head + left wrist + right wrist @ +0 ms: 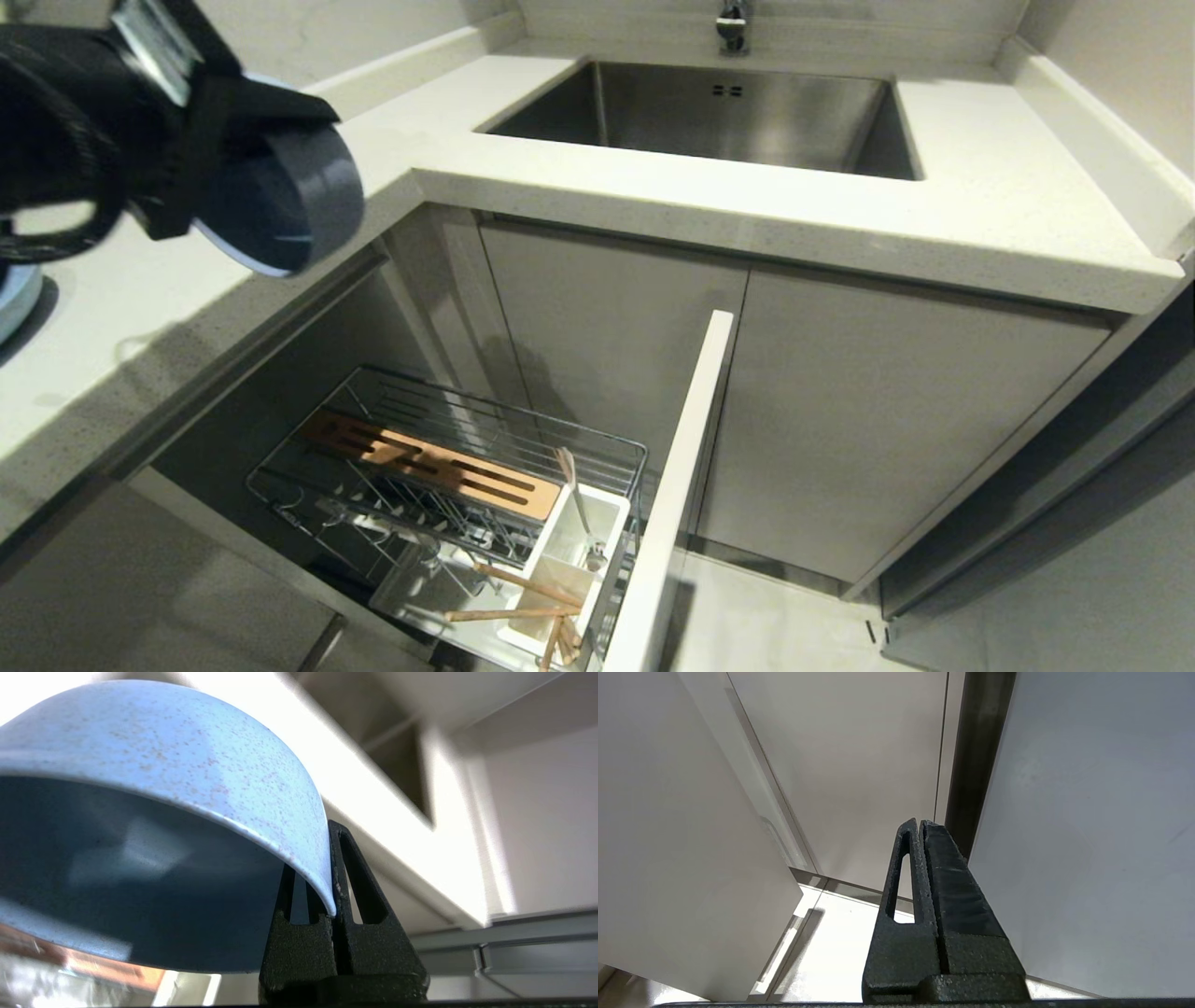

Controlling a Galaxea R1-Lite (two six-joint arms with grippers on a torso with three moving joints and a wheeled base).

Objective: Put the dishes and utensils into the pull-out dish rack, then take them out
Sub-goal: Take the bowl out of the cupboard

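Note:
My left gripper (201, 140) is raised at the upper left, over the counter, and is shut on the rim of the light blue bowl (280, 196). Up close, the left gripper (322, 858) pinches the bowl (163, 751) wall with one finger inside and one outside. Below, the pull-out dish rack (597, 457) stands open, with its wooden bar (439, 467) and white utensil box (560, 560). The chopsticks (523, 583) and the spoon (579, 504) lean in that box. My right gripper (919, 823) is shut and empty beside cabinet doors, outside the head view.
The rack's white front panel (681, 467) juts out toward me on the rack's right. The steel sink (747, 112) and faucet (733, 23) sit in the counter behind. A light blue dish edge (14, 299) shows at the counter's far left.

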